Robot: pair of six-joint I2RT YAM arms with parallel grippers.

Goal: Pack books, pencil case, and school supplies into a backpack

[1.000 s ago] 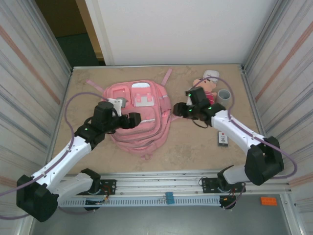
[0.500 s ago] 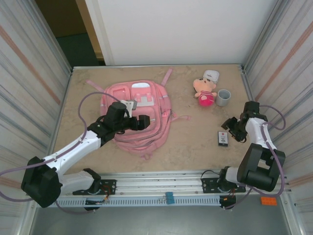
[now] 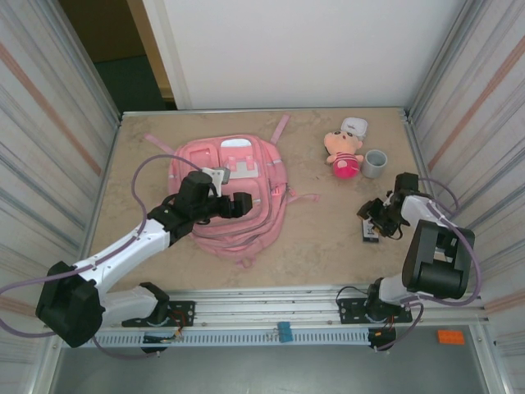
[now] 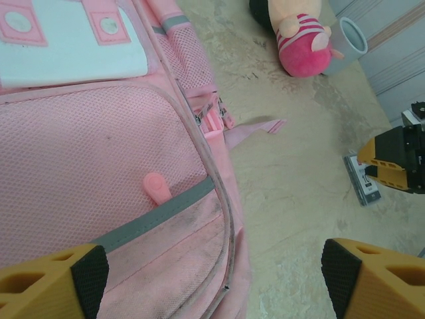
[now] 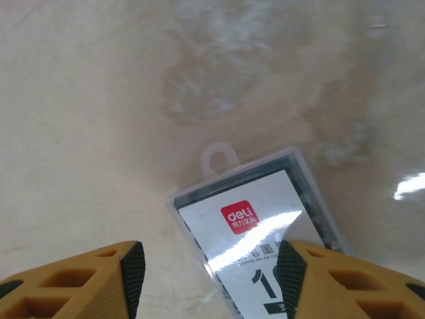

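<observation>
The right end effector (image 5: pixel 209 272) has swung down over the supplies box (image 5: pixel 259 226), spread to straddle it for pickup; the left end effector (image 4: pixel 209 269), also spread, waits over the backpack (image 4: pixel 99 166).

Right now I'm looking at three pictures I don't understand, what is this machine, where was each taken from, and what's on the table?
It's a robot with two arms bolted at the near edge of a table. The wide picture looks down from above; the other two come from a camera on each wrist, so the orange fingers there are the robot's own. On the table lie a pink backpack, a plush doll, a grey cup and a clear packet with a red logo. The left gripper hangs open over the backpack. The right gripper is open just above the packet. Neither holds anything.
</observation>
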